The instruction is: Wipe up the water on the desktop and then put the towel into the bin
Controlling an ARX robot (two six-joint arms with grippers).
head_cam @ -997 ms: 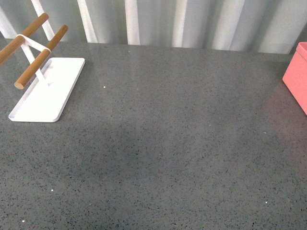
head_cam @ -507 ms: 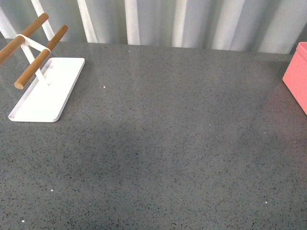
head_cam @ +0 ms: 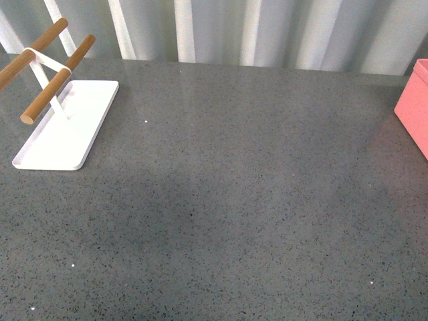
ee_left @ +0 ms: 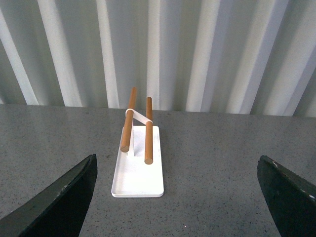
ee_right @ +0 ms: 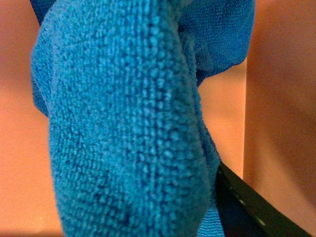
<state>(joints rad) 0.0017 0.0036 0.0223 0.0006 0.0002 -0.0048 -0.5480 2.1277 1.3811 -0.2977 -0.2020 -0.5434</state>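
Pink bin (ee_right: 279,98) behind towel (ee_right: 123,128) at jaws

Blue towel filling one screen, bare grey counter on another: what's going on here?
A blue towel hangs right in front of the right arm's camera, with walls of the pink bin on either side; only one dark finger of that claw shows, so its grip is unclear. The left claw hovers open above the grey desktop, facing a white tray with wooden rods. No puddle shows on the desktop.
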